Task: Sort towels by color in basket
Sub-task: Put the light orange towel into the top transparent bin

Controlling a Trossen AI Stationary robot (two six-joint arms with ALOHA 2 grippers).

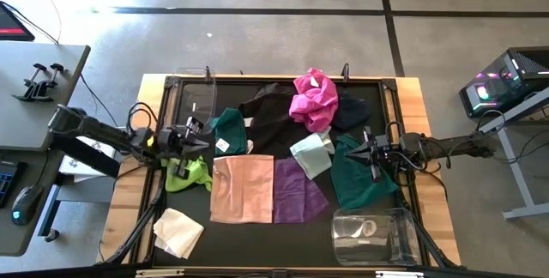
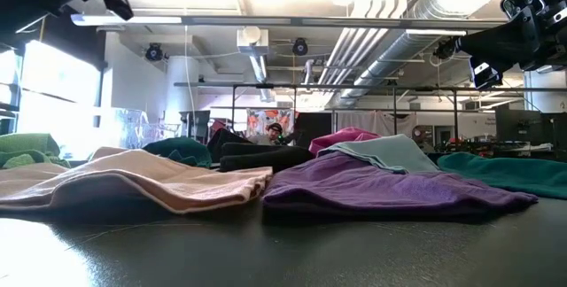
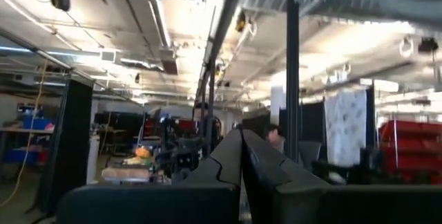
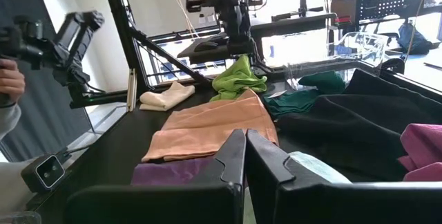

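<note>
Several small towels lie loose on the black mat: magenta [image 1: 315, 98], black [image 1: 270, 111], a dark teal one [image 1: 230, 129] and a second dark teal one [image 1: 360, 175], lime green [image 1: 189, 172], peach [image 1: 243, 188], purple [image 1: 298, 190], pale mint [image 1: 312, 154] and cream-white [image 1: 178, 231]. My left gripper [image 1: 206, 141] [image 3: 241, 133] hangs shut in the air over the mat's left side, between the lime and teal towels. My right gripper [image 1: 353, 151] [image 4: 245, 133] is shut too and hovers beside the mint towel, pointing at the left arm.
A clear plastic basket [image 1: 197, 98] stands at the mat's far left corner, and another [image 1: 377, 235] at its near right. A raised frame edges the mat [image 1: 403, 141]. A person's hand [image 4: 7, 86] shows beyond the table's near left side. Bare mat lies along the near edge.
</note>
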